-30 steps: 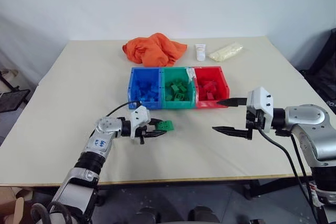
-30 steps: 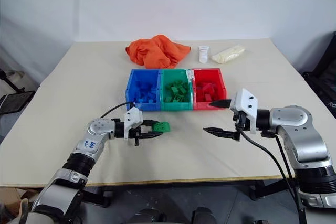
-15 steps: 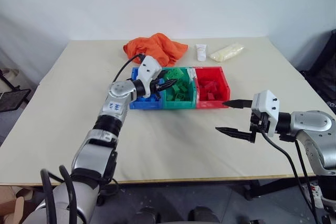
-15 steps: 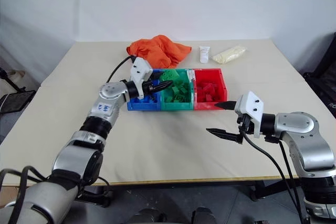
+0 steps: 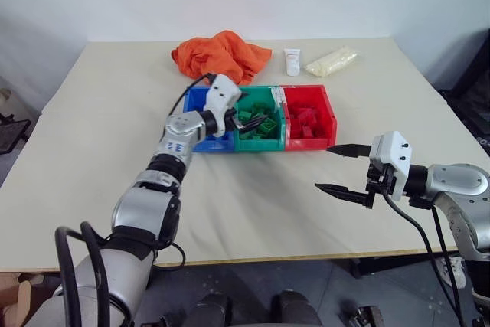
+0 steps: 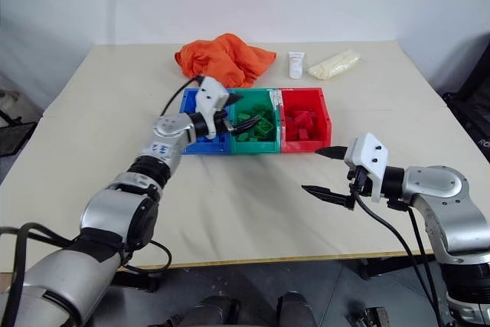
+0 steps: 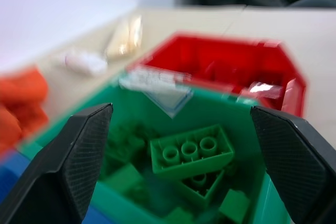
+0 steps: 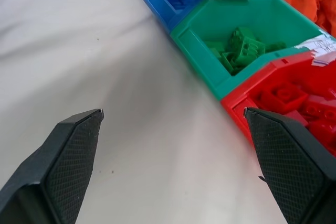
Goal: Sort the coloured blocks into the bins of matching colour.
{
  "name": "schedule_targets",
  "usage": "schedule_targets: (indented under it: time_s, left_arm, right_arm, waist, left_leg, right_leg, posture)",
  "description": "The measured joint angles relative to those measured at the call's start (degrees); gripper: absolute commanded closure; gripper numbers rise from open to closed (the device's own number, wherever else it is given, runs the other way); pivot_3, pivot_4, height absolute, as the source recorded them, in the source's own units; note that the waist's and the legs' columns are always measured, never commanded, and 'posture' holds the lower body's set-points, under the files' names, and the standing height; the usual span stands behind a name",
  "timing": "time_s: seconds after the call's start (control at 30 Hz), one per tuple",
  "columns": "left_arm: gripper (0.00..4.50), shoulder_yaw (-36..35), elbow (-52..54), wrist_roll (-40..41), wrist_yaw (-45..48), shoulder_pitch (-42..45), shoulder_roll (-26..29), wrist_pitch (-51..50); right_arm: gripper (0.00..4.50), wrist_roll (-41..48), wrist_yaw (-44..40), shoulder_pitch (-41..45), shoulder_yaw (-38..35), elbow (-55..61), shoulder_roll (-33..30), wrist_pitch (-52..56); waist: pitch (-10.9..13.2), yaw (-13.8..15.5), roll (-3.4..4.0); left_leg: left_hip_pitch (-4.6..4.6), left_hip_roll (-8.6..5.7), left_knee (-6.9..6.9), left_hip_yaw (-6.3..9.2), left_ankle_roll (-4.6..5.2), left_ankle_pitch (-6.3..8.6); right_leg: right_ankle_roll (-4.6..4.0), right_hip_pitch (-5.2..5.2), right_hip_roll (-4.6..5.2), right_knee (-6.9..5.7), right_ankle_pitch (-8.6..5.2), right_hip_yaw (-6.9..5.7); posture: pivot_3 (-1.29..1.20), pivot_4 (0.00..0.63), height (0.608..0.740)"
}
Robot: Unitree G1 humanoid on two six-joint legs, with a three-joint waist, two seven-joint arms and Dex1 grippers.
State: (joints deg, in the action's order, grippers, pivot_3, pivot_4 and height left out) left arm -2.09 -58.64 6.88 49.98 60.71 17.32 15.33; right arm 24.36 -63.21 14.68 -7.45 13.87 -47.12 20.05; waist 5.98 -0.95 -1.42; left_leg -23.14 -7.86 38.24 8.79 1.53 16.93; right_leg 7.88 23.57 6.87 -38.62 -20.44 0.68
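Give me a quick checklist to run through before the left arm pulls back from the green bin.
1. Left gripper open with nothing between its fingers: ok.
2. Green blocks lying inside the green bin: ok.
3. Right gripper open, apart from the bins: ok.
4. Orange cloth outside the bins: ok.
5. Loose blocks on the table: none seen, ok.

No lettering reads clearly anywhere — the left forearm's sticker (image 5: 178, 147) seems handwritten, but stays hard to read.
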Motion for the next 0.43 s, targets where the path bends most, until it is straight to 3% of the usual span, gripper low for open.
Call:
schedule_targets:
  time_s: [0.13,0.3,0.43]
  left_arm:
    - [0.04,-1.7,23.6,6.3,9.1,-17.0,10.3,-10.8]
    - [0.04,-4.3,39.7,12.2,15.3,-30.6,19.5,-20.9]
    - [0.04,-10.0,44.9,15.9,17.7,-38.5,25.6,-23.9]
  right_arm:
    - [0.00,0.1,-4.0,2.0,-0.2,-4.2,-2.9,-1.4]
    - [0.00,-0.6,-10.0,7.3,1.1,-12.5,-4.5,-5.4]
    - [0.00,-3.1,-14.8,12.6,2.7,-23.8,-6.0,-10.2]
  waist:
    - [0.1,-1.0,0.21]
    - [0.3,-0.5,0.42]
    - [0.6,-0.2,0.94]
  left_leg:
    - [0.07,0.04,-0.11,0.04,-0.02,0.01]
    - [0.08,0.02,-0.03,0.12,-0.02,0.01]
    - [0.14,0.02,-0.04,0.10,-0.02,0.01]
  right_leg:
    - [-0.02,0.01,-0.09,0.02,0.00,0.27]
    - [-0.03,-0.13,-0.13,0.22,0.00,0.38]
    - [-0.05,-0.22,-0.17,0.64,0.01,0.40]
  posture:
    - [0.00,0.150,0.740]
    - [0.00,0.150,0.740]
    - [0.00,0.150,0.740]
